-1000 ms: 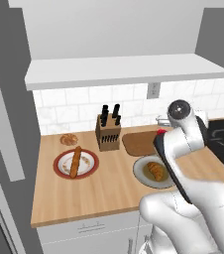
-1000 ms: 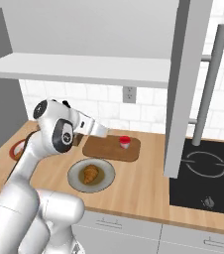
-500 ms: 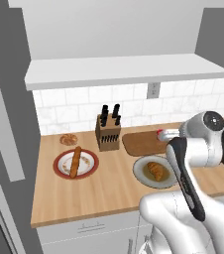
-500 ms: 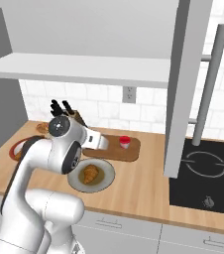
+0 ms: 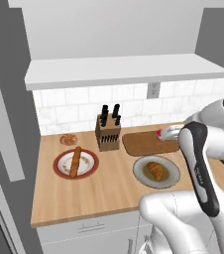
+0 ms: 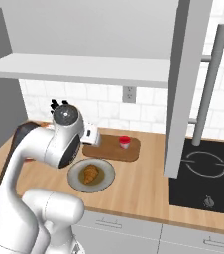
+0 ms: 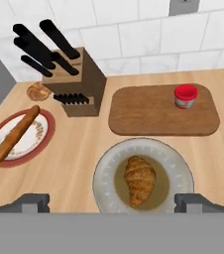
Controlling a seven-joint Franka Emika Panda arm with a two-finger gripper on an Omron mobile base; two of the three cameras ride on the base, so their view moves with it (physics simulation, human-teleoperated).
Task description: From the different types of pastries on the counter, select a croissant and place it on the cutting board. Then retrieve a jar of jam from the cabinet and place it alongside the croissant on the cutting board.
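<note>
The croissant (image 7: 140,179) lies on a round grey plate (image 7: 104,171), also seen as the croissant (image 5: 156,170) and the croissant (image 6: 89,174). Behind it the reddish-brown cutting board (image 7: 153,114) carries the red jar of jam (image 7: 185,95) at its right end; the jar (image 6: 125,142) stands upright. My gripper (image 7: 112,202) hovers above the plate's near side, open wide, with nothing between its fingers. The baguette (image 7: 12,135) rests on a red-rimmed plate at the left, and the bun (image 7: 38,91) sits beyond it on the counter (image 5: 109,191).
A knife block (image 7: 74,82) stands left of the board. The pale cabinet ledge (image 5: 124,69) overhangs the counter. A pale grey tall panel (image 6: 183,84) rises right of the board, with a black cooktop (image 6: 208,183) beyond it.
The arm's upper joints have swung to the right in the left base view. The croissant, jar, board and other pastries lie where they were.
</note>
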